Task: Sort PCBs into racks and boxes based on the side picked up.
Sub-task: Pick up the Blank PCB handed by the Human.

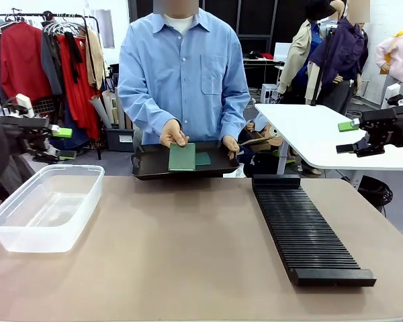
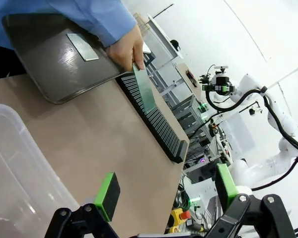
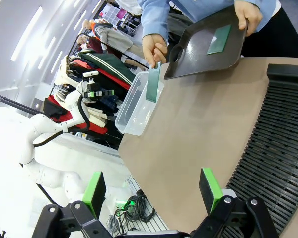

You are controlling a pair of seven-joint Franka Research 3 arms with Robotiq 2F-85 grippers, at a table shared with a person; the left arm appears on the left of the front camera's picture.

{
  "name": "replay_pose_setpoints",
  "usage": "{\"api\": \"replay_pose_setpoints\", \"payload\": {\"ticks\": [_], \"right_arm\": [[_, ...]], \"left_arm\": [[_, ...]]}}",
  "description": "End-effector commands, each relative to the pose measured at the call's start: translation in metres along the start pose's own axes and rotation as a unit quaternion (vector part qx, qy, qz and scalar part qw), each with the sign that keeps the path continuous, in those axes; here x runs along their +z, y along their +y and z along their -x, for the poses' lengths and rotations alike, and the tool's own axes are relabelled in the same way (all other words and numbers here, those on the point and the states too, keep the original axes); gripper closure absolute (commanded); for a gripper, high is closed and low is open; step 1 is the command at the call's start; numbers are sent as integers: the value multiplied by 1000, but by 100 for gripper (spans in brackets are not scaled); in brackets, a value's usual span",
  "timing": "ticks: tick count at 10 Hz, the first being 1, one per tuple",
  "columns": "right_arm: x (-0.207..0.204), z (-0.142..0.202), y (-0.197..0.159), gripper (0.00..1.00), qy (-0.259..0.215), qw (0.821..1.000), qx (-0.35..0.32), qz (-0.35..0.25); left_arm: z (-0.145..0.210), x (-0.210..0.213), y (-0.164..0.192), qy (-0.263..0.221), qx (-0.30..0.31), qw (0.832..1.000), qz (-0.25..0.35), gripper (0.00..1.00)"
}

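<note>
**Operator:** State of the tools?

**Inspector:** Your left gripper has its jaws fully apart and holds nothing. It hangs at the left, near the far corner of the clear box. Your right gripper is equally wide and empty, raised at the right beyond the far end of the black rack.

**Operator:** And the board?

**Inspector:** Far middle. The person's hand pinches one PCB by its top edge and stands it upright above the black tray. A second PCB, smaller and darker, lies flat on that tray. Both are well apart from your grippers.

**Operator:** How will it handle?

**Inspector:** In my judgement it is light, thin and stiff. Its faces look smooth, so it may slip or pivot between the pads. Treat it as fragile under bending or a hard squeeze. You should take it by a free lower or side edge, clear of the person's fingers. Lay the pads flat on both faces and use modest pressure.
</note>
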State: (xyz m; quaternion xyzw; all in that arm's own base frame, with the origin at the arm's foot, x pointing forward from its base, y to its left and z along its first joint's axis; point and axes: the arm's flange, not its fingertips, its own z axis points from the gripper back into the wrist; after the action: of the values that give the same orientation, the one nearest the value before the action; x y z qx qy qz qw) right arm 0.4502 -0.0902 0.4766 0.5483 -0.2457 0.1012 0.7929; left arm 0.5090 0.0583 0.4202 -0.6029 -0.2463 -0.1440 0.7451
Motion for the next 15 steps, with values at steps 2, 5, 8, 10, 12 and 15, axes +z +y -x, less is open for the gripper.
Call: {"api": "replay_pose_setpoints", "payload": {"ticks": [2,5,8,10,12,15], "right_arm": [[1,-1,1,0,-1,1000,2,-4],[1,-1,1,0,-1,1000,2,-4],[1,-1,1,0,-1,1000,2,-4],[1,-1,1,0,-1,1000,2,-4],[1,-1,1,0,-1,1000,2,-4],[1,-1,1,0,-1,1000,2,-4]], "left_arm": [[-12,-39,11,14,-2,1000,10,0],[-23,-74,29,27,6,999,27,0],[-41,-110,45,49,20,997,56,0],[-52,-131,50,58,30,995,75,0],[-57,-152,53,72,36,993,81,0],[-61,-179,64,82,61,990,93,0]]}}
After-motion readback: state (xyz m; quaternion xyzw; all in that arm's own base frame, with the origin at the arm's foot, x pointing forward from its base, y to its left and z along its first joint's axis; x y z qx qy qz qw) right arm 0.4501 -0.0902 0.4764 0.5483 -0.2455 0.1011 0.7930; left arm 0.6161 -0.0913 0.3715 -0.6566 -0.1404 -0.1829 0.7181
